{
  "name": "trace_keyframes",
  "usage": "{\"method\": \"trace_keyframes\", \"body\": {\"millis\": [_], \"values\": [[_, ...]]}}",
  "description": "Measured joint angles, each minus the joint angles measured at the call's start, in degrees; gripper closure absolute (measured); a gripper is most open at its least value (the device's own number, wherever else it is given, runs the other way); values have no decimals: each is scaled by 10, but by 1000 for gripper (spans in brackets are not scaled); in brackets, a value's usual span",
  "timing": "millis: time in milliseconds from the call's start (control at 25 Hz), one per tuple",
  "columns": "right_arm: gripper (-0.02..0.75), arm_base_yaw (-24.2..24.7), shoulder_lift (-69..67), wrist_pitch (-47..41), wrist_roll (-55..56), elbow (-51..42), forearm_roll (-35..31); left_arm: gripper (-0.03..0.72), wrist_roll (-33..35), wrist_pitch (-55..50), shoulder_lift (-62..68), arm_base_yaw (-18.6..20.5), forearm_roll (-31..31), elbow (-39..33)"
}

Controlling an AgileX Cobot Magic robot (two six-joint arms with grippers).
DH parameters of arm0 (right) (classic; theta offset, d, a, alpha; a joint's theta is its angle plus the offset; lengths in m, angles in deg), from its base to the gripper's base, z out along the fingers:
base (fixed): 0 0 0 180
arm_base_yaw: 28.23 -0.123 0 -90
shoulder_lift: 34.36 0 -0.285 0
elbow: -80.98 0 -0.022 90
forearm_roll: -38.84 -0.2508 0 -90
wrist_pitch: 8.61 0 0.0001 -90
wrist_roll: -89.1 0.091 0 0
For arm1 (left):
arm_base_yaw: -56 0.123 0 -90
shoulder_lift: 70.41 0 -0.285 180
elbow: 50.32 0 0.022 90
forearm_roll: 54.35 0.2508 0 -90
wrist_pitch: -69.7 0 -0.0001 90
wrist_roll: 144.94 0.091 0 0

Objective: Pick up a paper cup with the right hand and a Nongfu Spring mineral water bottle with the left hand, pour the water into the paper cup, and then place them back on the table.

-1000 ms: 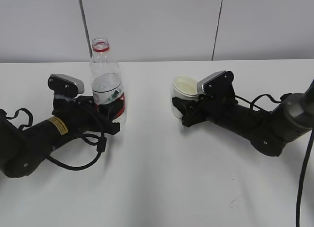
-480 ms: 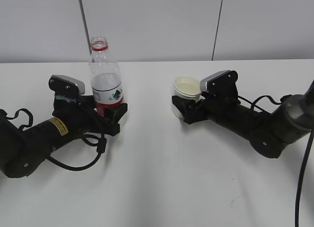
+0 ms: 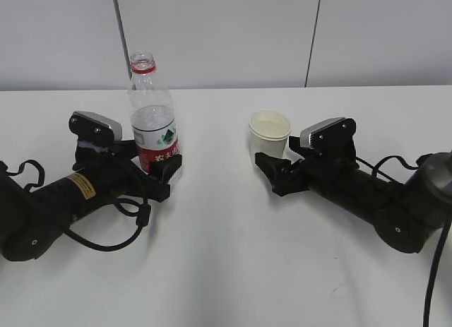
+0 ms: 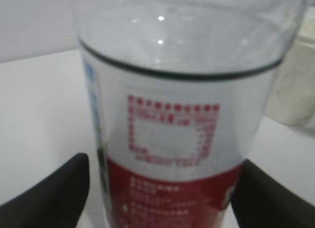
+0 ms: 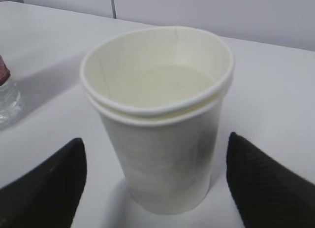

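The paper cup [image 5: 160, 119] stands upright on the white surface [image 3: 233, 263], right of centre, with clear water [image 5: 165, 85] showing inside it. In the right wrist view its rolled rim looks doubled, as if two cups were nested, though that cannot be settled. The right hand [image 3: 270, 173] lies low just in front of and right of the cup; its two black fingers [image 5: 44, 188] are spread wide on either side with surface visible between each finger and the cup wall, so nothing is held.

The Nongfu Spring mineral water bottle [image 3: 152, 122] stands upright to the left, uncapped, about half full. The left hand [image 3: 157, 168] flanks its base. The left wrist view is blurred and cropped, so the bottle's foot is cut off; the fingers [image 4: 54, 188] appear beside the red label with a thin gap, so spread and not gripping.
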State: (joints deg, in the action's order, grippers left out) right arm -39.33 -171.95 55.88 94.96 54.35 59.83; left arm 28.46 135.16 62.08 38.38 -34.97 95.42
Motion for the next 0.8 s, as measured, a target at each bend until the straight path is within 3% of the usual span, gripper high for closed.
{"method": "trace_keyframes", "body": {"millis": [480, 800], "values": [[105, 0, 12, 9, 0, -72, -5, 152, 32, 1, -38, 0, -54, -115], [126, 0, 28, 9, 0, -108, -14, 152, 83, 0, -65, 0, -177, -205]]}}
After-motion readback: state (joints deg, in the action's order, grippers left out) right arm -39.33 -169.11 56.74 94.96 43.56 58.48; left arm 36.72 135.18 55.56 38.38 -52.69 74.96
